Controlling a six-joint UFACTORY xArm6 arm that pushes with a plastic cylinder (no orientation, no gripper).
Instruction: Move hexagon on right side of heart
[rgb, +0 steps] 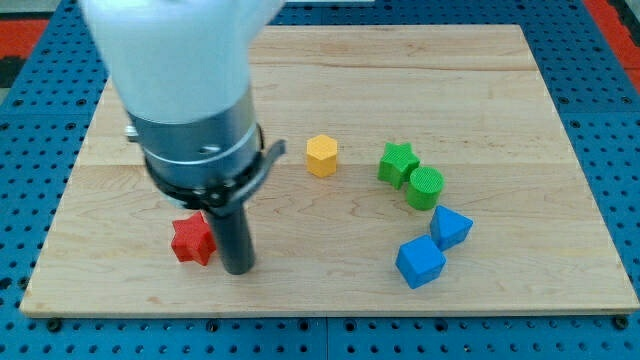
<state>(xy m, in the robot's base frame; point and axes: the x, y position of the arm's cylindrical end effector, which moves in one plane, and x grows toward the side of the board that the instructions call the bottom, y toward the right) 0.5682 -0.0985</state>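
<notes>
A yellow hexagon block (322, 156) lies near the middle of the wooden board (500, 90). No heart block shows in the view; my arm's large body (190, 100) hides the board's upper left part. My tip (238, 268) rests on the board at the lower left, just right of a red star block (192, 240), close to it or touching it. The tip is well below and to the left of the yellow hexagon.
A green star (397, 162) and a green cylinder (426, 188) sit touching each other to the right of the hexagon. Two blue blocks lie below them, one angular (451, 228) and one cube-like (420, 262). A blue pegboard (40, 80) surrounds the board.
</notes>
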